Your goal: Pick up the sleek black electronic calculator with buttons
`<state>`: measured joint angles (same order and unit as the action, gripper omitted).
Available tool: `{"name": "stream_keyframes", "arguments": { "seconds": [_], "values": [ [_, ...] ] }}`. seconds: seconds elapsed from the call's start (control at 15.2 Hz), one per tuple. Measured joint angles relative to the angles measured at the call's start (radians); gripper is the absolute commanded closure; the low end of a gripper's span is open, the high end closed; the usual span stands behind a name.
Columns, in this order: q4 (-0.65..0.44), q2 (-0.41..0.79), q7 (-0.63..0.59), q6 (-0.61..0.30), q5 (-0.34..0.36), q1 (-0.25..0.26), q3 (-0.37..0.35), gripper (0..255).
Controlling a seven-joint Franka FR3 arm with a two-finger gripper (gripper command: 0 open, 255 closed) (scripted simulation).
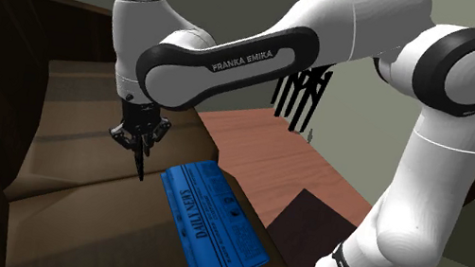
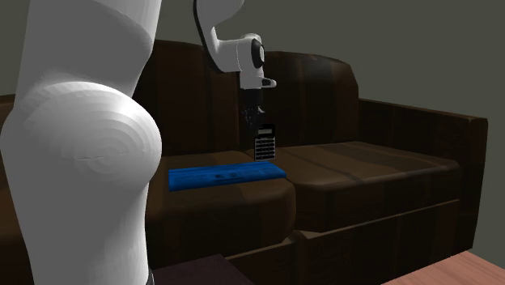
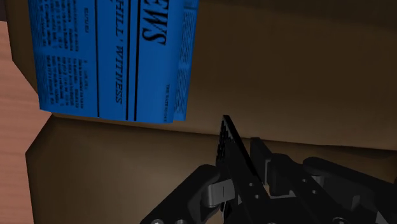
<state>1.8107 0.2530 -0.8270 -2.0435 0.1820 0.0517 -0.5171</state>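
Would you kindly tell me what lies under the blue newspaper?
The blue newspaper lies flat on the brown sofa's seat cushion, which shows beside it. The patch directly beneath is covered, so anything there cannot be seen. The calculator hangs in the gripper, not under it.

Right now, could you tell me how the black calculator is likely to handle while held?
The calculator hangs as a thin flat slab, so it is probably stiff and light. The claw pinches only its upper part, so it might swing or slip. If dropped, the sofa below should cushion it.
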Motion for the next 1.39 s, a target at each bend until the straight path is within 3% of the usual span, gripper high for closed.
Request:
{"name": "stream_keyframes", "arguments": {
  "seconds": [0.4, 1.39],
  "values": [
    [-0.002, -0.003, 0.001, 0.005, -0.002, 0.0, -0.001, 255],
    [-0.146, -0.044, 0.028, 0.183, -0.033, -0.002, -0.01, 255]
  ]
}}
